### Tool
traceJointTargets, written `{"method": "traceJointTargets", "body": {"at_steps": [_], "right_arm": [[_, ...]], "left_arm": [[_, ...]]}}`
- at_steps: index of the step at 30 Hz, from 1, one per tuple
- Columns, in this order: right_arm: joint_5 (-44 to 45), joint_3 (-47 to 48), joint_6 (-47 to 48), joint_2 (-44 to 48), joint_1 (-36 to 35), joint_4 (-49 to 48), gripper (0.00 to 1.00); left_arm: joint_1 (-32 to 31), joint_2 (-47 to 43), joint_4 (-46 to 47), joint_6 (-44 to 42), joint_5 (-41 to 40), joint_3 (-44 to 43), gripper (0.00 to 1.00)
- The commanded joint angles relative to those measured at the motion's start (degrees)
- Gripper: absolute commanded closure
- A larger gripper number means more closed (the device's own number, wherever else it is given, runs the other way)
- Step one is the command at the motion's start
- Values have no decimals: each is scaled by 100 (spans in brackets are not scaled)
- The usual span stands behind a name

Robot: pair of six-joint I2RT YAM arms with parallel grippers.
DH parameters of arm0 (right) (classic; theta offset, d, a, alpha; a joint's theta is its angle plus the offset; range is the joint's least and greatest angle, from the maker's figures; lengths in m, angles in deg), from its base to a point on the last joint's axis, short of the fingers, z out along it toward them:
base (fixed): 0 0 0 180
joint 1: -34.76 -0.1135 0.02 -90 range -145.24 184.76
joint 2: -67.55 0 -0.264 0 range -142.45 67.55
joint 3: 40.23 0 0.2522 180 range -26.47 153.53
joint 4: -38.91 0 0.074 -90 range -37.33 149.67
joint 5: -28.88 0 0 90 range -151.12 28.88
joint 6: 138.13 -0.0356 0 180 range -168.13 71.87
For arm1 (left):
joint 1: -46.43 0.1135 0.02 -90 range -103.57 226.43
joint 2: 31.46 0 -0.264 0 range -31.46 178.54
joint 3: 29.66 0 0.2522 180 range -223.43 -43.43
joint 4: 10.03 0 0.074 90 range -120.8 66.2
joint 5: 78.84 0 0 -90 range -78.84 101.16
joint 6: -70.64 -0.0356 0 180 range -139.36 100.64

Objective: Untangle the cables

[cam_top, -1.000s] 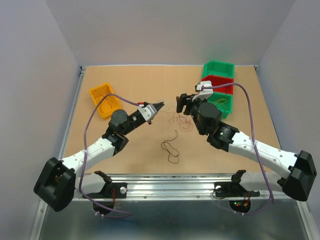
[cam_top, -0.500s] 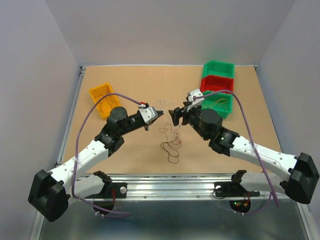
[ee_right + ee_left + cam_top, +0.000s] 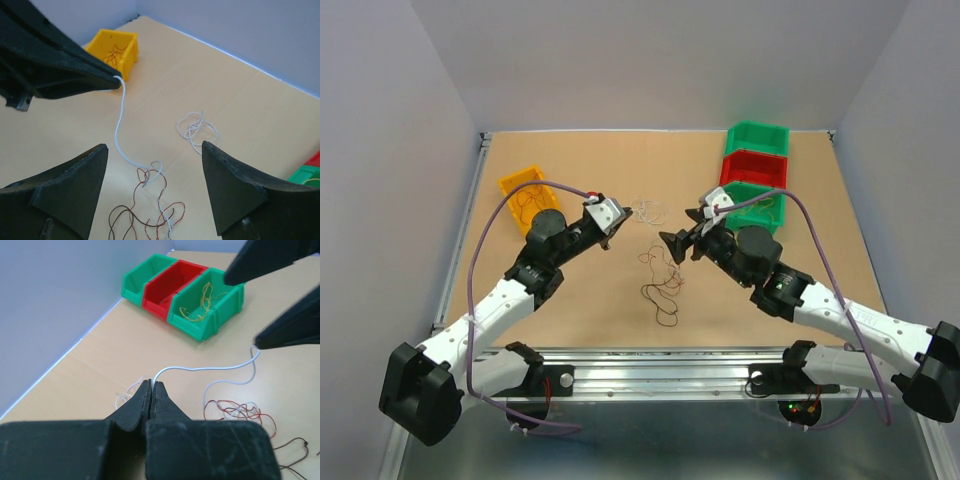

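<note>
Tan tabletop (image 3: 590,170); hair-thin white cable (image 3: 210,369) slack; curly reddish-brown cables (image 3: 660,270) loose

Bright, even overhead light. Soft, faint shadows under arms (image 3: 500,300) on table (image 3: 620,165), no glare. Top view is sharp, with slight wide-angle bend at the edges. Wrist views: near fingers (image 3: 137,407) dark and blurred, cables (image 3: 200,368) crisp, bins (image 3: 185,290) slightly soft.
</note>
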Motion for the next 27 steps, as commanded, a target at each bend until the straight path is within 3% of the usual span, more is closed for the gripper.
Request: {"method": "traceJointTargets", "body": {"at_steps": [1, 10, 13, 14, 15, 17, 21, 26, 27], "right_arm": [[-859, -3, 298, -12, -2, 125, 20], [-835, 357, 466, -856, 7, 134, 30], [-826, 454, 483, -1014, -2, 125, 47], [-826, 472, 483, -1032, -2, 125, 57], [-843, 498, 475, -1049, -11, 116, 82], [-870, 568, 396, -1006, -2, 107, 99], [-1037, 647, 185, -734, -2, -33, 100], [-792, 1130, -166, -505, -2, -192, 100], [-704, 1383, -332, -522, -2, -174, 99]], "left_arm": [[238, -23, 462, 210, 139, -177, 100], [344, -93, 471, 201, 464, -133, 100], [379, -85, 462, 210, 517, -124, 100], [380, -93, 471, 210, 534, -124, 100], [388, -93, 471, 210, 552, -124, 100], [406, -67, 480, 202, 552, -115, 100], [467, 169, 593, 202, 544, -133, 100], [836, 311, 777, 491, 508, -151, 73], [1124, 233, 1013, 718, 743, -89, 59]]}}
